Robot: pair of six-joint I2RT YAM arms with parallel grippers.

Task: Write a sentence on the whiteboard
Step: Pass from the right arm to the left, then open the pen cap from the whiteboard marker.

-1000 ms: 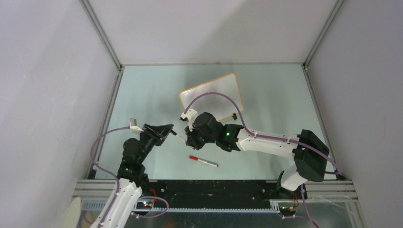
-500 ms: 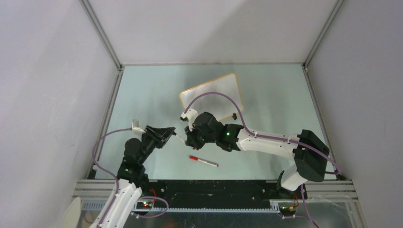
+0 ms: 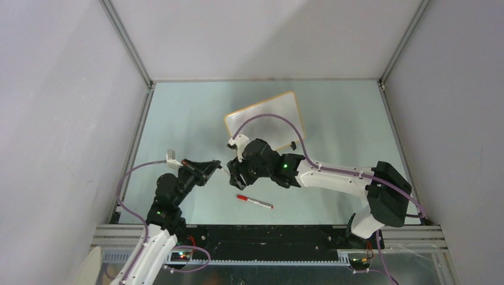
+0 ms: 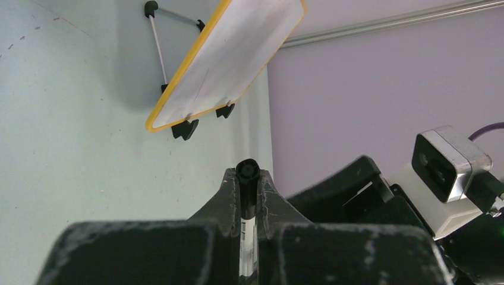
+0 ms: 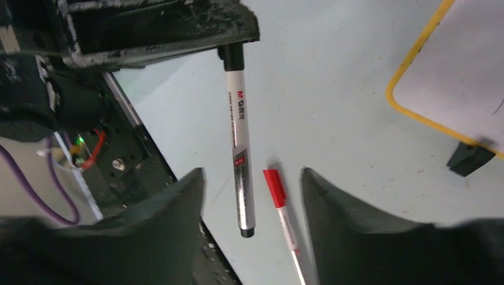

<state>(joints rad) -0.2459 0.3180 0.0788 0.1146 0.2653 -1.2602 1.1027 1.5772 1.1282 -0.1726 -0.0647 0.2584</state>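
The left arm rises from its base at the near-left corner of the tabletop (image 3: 178,119), folds at the elbow, and turns its wrist rightward toward the middle. The left gripper (image 3: 213,168) is clamped narrow on the black capped end of a white-barrelled marker (image 5: 239,148), which juts out from its fingers toward the other arm.

The right arm reaches from the near-right corner leftward across the near half of the tabletop, its wrist bent to face the left one. The right gripper (image 5: 251,178) stands parted, one finger on each side of the marker's barrel with a clear gap on both sides, touching nothing.

A red-capped pen (image 3: 254,202) lies flat on the tabletop just nearward of the two grippers. The whiteboard (image 3: 264,122) stands tilted on its black clip feet beyond them, toward the far edge and near the centre line, apart from both arms.
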